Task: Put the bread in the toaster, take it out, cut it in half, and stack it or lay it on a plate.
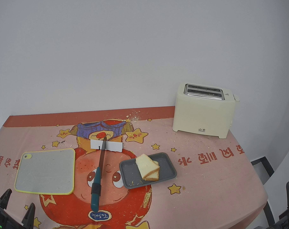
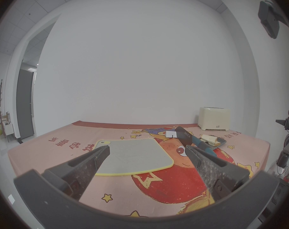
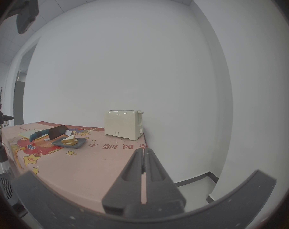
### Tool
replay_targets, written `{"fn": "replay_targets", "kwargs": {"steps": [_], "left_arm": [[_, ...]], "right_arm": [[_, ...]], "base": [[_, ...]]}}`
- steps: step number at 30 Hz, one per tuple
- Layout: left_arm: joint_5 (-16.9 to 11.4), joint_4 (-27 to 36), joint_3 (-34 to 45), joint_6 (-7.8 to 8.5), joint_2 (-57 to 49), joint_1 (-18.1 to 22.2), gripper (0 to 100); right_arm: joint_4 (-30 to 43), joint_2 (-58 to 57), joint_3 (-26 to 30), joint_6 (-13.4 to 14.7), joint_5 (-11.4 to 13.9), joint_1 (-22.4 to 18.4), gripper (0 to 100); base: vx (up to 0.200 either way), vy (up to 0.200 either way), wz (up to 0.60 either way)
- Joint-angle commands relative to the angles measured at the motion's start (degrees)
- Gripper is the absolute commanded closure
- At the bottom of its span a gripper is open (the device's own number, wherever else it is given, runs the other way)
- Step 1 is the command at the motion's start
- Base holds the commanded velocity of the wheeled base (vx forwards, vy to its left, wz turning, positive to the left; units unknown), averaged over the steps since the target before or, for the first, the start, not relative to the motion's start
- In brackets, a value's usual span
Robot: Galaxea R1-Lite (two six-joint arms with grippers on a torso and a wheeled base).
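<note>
Head view. The bread (image 1: 147, 166) lies on the grey plate (image 1: 129, 172) at mid-bench, two pieces, one leaning over the other. The toaster (image 1: 203, 115) stands at the far right of the bench (image 1: 208, 182), well apart from the plate, and nothing stands up out of its slots (image 1: 204, 91). The knife (image 1: 98, 178) lies just left of the plate, blade propped on a white rest (image 1: 114, 146), handle toward me. The cutting board (image 1: 45, 170) is bare, farther left. Both my arms sit low at the near edge, away from everything.

I cannot tell whether those two pieces are cut halves or untoasted slices. If untoasted, the step in hand is the first one: bread to toaster.

Left wrist view. My left jaws are spread wide with nothing between them, pointing out over the cutting board (image 2: 135, 155). The knife (image 2: 189, 140) and bread (image 2: 210, 139) are beyond it, to the right.

Right wrist view. My right jaws are pressed together and hold nothing. They sit off the bench's right side, with the toaster (image 3: 123, 124) ahead and the plate (image 3: 79, 142) farther across.

How I'd do it well:
- The right arm is the nearer one to the toaster, so I'd use it (jaws must part first).
- Take only the top piece, pinched lightly by one edge. Soft crumb likely crushes or tears.
- Come at it from the open side of the plate, clear of the knife handle.
- Turn the piece upright, line it up with one slot, and lower it straight. A tilted piece could catch on the slot's rim.
- Let go only once it sits inside.
</note>
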Motion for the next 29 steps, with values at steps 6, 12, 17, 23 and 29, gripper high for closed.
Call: {"fn": "replay_targets", "kwargs": {"steps": [6,12,17,23,29], "left_arm": [[-0.4,0.2,1.0,0.17,0.2,-0.2,0],[2.9,-0.1,1.0,-3.26,-2.7,7.7,0],[2.2,0.0,1.0,-1.06,-4.8,5.6,0],[1.0,0.0,1.0,-0.79,-4.9,5.6,0],[1.0,0.0,1.0,-0.79,-4.9,5.6,0]], "right_arm": [[0.0,-1.0,0.8,-0.3,0.5,0.1,100],[-0.1,-1.0,0.8,0.6,-0.1,0.1,100],[-0.1,-1.0,0.8,1.4,-0.4,0.1,100],[-0.2,-1.0,0.8,1.6,-0.9,0.1,100],[-0.1,-1.0,0.8,1.6,-0.9,0.1,100]], "base": [[0.000,0.000,0.00],[0.000,0.000,0.00],[0.000,0.000,0.00],[0.000,0.000,0.00],[0.000,0.000,0.00]]}}
